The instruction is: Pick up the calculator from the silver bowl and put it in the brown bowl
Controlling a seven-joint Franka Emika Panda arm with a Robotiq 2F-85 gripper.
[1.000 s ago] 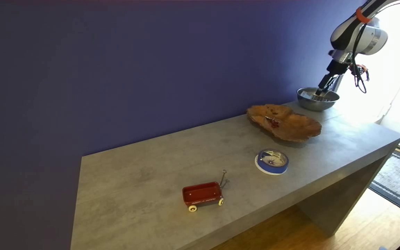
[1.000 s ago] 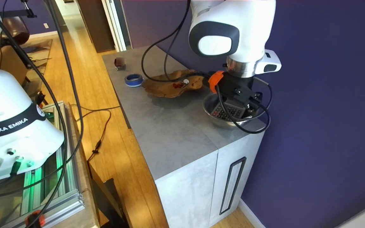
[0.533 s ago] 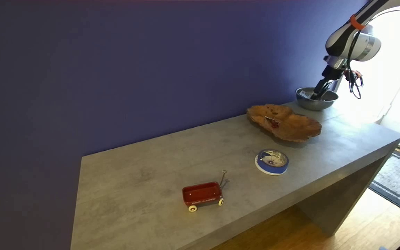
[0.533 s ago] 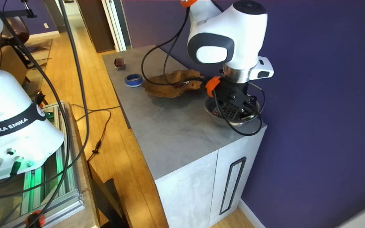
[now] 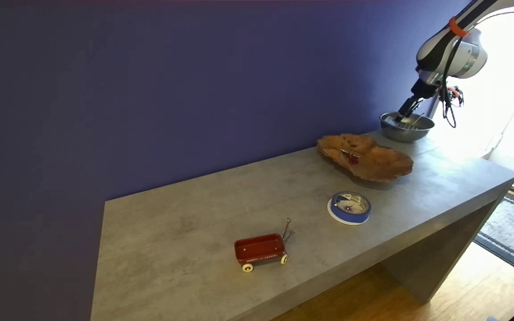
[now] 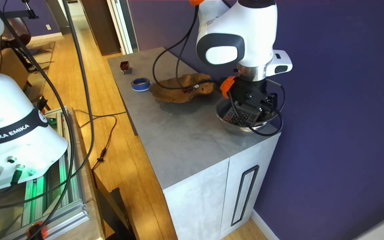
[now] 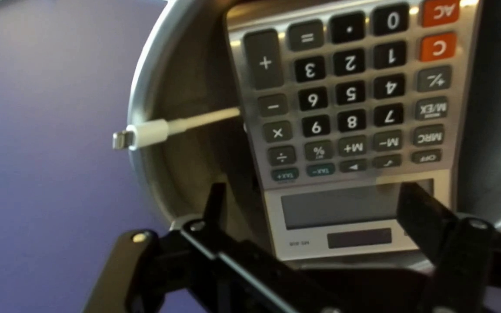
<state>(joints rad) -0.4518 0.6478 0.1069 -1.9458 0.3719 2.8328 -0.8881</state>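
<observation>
The grey calculator [image 7: 350,100] lies in the silver bowl [image 7: 144,87], its orange keys and screen visible in the wrist view. It shows partly in an exterior view [image 6: 235,118], under the wrist and cables. The silver bowl stands at the table's end by the wall in both exterior views [image 5: 411,136] [image 6: 233,128]. My gripper [image 7: 313,193] is open above the calculator's screen end. One finger is beside the calculator's edge and the other overlaps the screen. The gripper [image 5: 400,117] is over the bowl's wall side. The brown bowl [image 5: 382,164] [image 6: 168,93] stands beside the silver bowl.
A white cable [image 7: 150,132] hangs over the silver bowl's rim. A small red object [image 5: 352,158] lies in the brown bowl. A blue-and-white round dish [image 5: 350,209] and a red wagon [image 5: 259,248] stand farther along the table. A purple wall [image 5: 239,89] runs behind.
The gripper went lower into the silver bowl by half a second ago, then rose a little and shifted slightly toward the brown bowl. The bowls have not moved.
</observation>
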